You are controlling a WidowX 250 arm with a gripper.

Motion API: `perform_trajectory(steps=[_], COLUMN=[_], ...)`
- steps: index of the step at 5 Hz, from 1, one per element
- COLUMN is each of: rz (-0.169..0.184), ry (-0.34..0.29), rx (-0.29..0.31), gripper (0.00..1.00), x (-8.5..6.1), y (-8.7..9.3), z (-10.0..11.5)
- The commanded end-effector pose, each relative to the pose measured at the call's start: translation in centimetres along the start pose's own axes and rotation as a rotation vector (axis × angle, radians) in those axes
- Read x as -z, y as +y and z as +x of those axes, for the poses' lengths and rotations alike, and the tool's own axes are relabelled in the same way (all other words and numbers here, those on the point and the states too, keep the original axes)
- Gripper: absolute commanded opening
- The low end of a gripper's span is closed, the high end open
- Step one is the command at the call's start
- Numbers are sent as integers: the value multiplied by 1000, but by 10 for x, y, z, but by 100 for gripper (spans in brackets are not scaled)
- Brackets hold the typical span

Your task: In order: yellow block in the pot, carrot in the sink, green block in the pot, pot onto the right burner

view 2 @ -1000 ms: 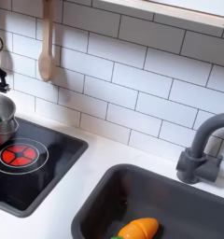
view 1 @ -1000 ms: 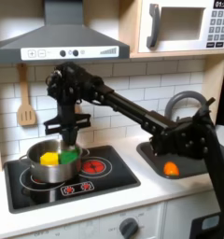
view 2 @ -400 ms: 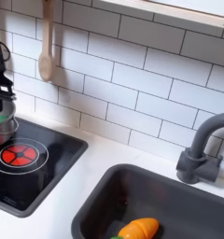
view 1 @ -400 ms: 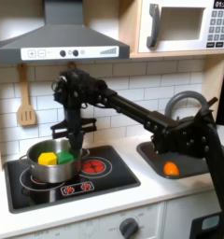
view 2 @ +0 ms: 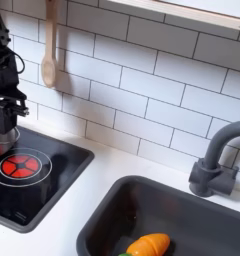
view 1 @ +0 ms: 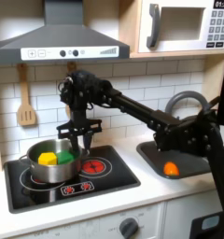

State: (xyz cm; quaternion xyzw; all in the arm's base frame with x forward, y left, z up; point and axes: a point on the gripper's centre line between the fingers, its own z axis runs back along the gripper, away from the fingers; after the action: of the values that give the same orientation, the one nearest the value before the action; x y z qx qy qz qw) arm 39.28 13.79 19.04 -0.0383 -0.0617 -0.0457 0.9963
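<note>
In the first exterior view the steel pot (view 1: 49,166) stands on the stove's left burner. The yellow block (view 1: 49,160) and the green block (view 1: 65,157) lie side by side inside it. My gripper (view 1: 80,140) hangs open just above the pot's right rim and holds nothing. The carrot (view 1: 170,169) lies in the dark sink (view 1: 200,159). In the second exterior view the gripper (view 2: 4,112) is at the left edge above the pot's rim (view 2: 2,142), and the carrot (view 2: 148,245) rests on the floor of the sink (view 2: 197,210).
The right burner (view 1: 92,166) (view 2: 19,165) with its red rings is bare. A wooden spoon (view 1: 26,114) (view 2: 50,48) hangs on the tiled wall. The arched faucet (view 1: 184,101) (view 2: 216,160) stands behind the sink. A range hood (view 1: 58,37) overhangs the stove.
The gripper has lowered a little and shifted toward the first exterior view's right, with its fingers spread. The green block stays in the pot beside the yellow one.
</note>
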Motion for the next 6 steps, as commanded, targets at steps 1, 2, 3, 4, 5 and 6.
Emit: perform_trajectory(steps=[1,2,3,4,5,6], rz=[3,5,6,15,22,22], ry=[3,4,2,2,10,27], rx=[3,-1,-2,-4,-6,-11], gripper=[81,81,79,78,75,74], x=[2,1,-1,1,3,11], y=[0,0,0,1,2,4], z=[2,2,3,3,4,6])
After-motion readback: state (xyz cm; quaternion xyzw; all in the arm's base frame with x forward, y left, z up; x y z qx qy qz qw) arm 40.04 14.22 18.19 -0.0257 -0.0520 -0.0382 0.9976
